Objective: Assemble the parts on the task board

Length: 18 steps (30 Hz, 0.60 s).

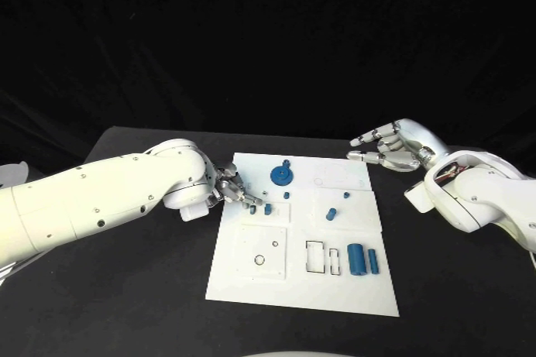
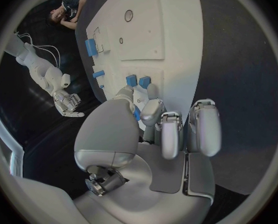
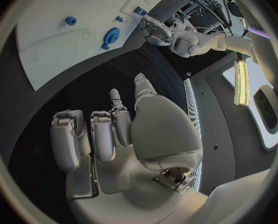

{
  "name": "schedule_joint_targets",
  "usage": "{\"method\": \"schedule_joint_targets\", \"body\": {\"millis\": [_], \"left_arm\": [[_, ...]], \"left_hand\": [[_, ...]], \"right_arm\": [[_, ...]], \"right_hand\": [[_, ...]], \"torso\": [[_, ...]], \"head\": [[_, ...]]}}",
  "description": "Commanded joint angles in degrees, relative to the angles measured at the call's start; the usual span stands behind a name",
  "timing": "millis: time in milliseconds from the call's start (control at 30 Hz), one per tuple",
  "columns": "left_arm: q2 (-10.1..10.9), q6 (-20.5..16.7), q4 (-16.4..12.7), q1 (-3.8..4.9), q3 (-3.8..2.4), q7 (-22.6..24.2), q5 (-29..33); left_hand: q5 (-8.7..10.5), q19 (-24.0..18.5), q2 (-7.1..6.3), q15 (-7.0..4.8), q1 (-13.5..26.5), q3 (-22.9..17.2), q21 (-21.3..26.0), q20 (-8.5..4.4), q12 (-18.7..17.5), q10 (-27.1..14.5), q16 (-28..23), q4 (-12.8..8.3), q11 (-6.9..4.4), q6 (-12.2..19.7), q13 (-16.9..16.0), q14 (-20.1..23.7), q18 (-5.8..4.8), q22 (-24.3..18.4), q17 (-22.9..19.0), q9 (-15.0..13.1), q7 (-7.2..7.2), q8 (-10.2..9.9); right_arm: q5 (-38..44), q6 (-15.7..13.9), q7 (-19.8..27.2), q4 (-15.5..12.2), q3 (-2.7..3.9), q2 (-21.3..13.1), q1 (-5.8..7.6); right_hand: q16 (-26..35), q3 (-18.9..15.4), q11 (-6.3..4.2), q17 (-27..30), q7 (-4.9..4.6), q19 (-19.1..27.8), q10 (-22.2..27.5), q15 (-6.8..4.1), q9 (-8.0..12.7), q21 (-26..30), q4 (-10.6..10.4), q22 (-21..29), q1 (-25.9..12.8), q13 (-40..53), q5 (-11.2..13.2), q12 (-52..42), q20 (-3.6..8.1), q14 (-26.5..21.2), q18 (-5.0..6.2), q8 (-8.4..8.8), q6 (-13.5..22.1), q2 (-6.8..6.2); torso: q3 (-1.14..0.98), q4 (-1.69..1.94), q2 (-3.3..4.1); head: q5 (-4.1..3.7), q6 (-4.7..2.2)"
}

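Note:
The white task board (image 1: 293, 283) lies in the middle of the table. My left hand (image 1: 232, 188) hovers at its left edge, thumb and a finger close together, holding nothing. Just beyond the fingertips stand two small blue pieces (image 1: 260, 210) (image 2: 138, 80). A blue gear (image 1: 283, 173) (image 3: 111, 35) sits at the board's far side. Two blue cylinders (image 1: 363, 259) lie near the right edge. My right hand (image 1: 391, 146) (image 3: 114, 134) hangs off the board's far right corner, fingers apart, holding nothing.
Small blue pegs (image 1: 287, 195) (image 1: 346, 194) and a short blue piece (image 1: 331, 214) are on the board's middle. Outlined slots (image 1: 321, 258) and a small ring (image 1: 260, 259) mark the near half. Black table (image 1: 134, 295) surrounds the board.

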<state>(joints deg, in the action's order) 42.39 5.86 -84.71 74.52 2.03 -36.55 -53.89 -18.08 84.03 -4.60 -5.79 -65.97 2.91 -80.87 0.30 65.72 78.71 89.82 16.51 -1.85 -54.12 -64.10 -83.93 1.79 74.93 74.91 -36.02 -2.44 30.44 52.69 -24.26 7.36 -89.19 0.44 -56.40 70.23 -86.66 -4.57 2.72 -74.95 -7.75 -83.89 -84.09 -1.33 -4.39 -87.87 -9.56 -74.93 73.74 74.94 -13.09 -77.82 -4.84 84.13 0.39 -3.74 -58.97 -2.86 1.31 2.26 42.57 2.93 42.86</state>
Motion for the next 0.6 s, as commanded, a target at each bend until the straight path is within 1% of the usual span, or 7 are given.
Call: {"method": "schedule_joint_targets", "body": {"millis": [33, 200, 300, 367, 467, 600], "left_arm": [[0.7, -5.6, -1.2, -0.09, 0.04, 4.8, 2.5], [1.9, -8.6, -3.0, -0.27, 0.12, 7.3, 1.9], [2.4, -9.2, -3.7, -0.36, 0.15, 7.8, 1.8], [2.6, -8.5, -3.9, -0.42, 0.19, 7.3, 1.3], [2.8, -6.2, -4.0, -0.53, 0.29, 5.2, 0.1], [2.9, -3.4, -4.0, -0.68, 0.36, 2.8, -1.4]], "left_hand": [[0.18, 2.4, -0.28, 0.53, -0.7, 0.4, 0.2, 0.51, -0.2, -0.2, 0.2, 0.0, 0.16, 0.1, 0.3, -6.1, 0.8, 5.8, 15.1, 0.9, -0.11, -0.7], [0.16, 2.5, -0.32, 0.59, -1.0, 0.7, 0.1, 0.59, -0.1, -0.1, 0.2, 0.0, 0.2, -0.1, 0.2, -6.1, 0.75, 6.0, 15.1, 1.4, -0.16, -1.0], [-0.22, 2.7, -0.06, 0.6, -1.5, 0.8, -0.3, 0.63, 0.2, 0.2, 0.2, 0.0, 0.2, -0.5, 0.0, -6.1, 0.66, 6.3, 15.1, 2.0, -0.14, -1.2], [-0.38, 2.9, 0.09, 0.59, -1.7, 0.9, -0.7, 0.64, 0.6, 0.4, 0.2, 0.0, 0.16, -0.8, -0.3, -6.1, 0.52, 6.8, 15.1, 2.3, -0.09, -1.3], [-0.39, 3.4, 0.25, 0.53, -1.9, 1.2, -1.9, 0.61, 1.5, 1.0, 0.2, 0.0, 0.06, -1.4, -1.1, -6.1, 0.21, 7.9, 15.1, 2.9, 0.01, -1.4], [-0.35, 3.6, 0.35, 0.47, -2.0, 1.4, -2.5, 0.57, 1.9, 1.3, 0.2, 0.0, -0.02, -1.9, -1.5, -6.1, 0.06, 8.5, 15.1, 3.3, 0.12, -1.4]], "right_arm": [[0.0, 0.7, 0.5, 0.0, -0.01, 0.1, -0.1], [0.0, 0.7, 0.5, 0.1, -0.01, 0.1, -0.22], [0.0, 0.7, 0.5, 0.1, -0.02, 0.1, -0.27], [0.0, 0.7, 0.5, 0.1, -0.02, 0.1, -0.3], [0.0, 0.7, 0.5, 0.1, -0.02, 0.1, -0.33], [-0.1, 0.8, 0.5, 0.2, -0.02, 0.1, -0.38]], "right_hand": [[0.3, -0.4, 0.02, -8.9, 0.15, -3.7, -0.8, -0.09, -0.1, 0.4, 0.0, -10.9, 0.0, 8.7, -0.3, 0.2, 0.12, 4.5, 0.68, -0.17, -0.3, 0.69], [0.3, -0.4, 0.02, -8.9, 0.15, -3.7, -0.8, -0.09, -0.1, 0.4, 0.0, -10.9, 0.0, 8.7, -0.3, 0.2, 0.12, 4.5, 0.68, -0.17, -0.3, 0.69], [0.3, -0.6, 0.01, -9.0, 0.16, -3.7, -0.8, -0.1, -0.1, 0.4, -0.1, -10.9, 0.0, 8.7, -0.3, 0.2, 0.13, 4.5, 0.67, -0.16, -0.3, 0.8], [0.3, -0.6, 0.01, -9.0, 0.16, -3.7, -0.8, -0.1, -0.1, 0.4, -0.1, -10.9, 0.0, 8.7, -0.3, 0.2, 0.13, 4.5, 0.67, -0.16, -0.3, 0.8], [0.3, -0.6, 0.01, -9.0, 0.16, -3.7, -0.8, -0.1, -0.1, 0.4, -0.1, -10.9, 0.0, 8.7, -0.3, 0.2, 0.13, 4.5, 0.67, -0.16, -0.3, 0.8], [0.3, -0.6, 0.01, -9.0, 0.16, -3.7, -0.8, -0.1, -0.1, 0.4, -0.1, -10.9, 0.0, 8.7, -0.3, 0.2, 0.13, 4.5, 0.67, -0.16, -0.3, 0.8]], "torso": [[-0.06, 0.08, -0.08], [0.02, 0.07, -0.02], [0.0, 0.05, -0.07], [-0.03, 0.08, -0.09], [-0.05, 0.04, -0.07], [0.01, 0.05, -0.06]], "head": [[-0.02, -0.18], [-0.03, -0.11], [0.04, -0.06], [0.04, -0.04], [0.13, -0.06], [0.16, 0.0]]}}
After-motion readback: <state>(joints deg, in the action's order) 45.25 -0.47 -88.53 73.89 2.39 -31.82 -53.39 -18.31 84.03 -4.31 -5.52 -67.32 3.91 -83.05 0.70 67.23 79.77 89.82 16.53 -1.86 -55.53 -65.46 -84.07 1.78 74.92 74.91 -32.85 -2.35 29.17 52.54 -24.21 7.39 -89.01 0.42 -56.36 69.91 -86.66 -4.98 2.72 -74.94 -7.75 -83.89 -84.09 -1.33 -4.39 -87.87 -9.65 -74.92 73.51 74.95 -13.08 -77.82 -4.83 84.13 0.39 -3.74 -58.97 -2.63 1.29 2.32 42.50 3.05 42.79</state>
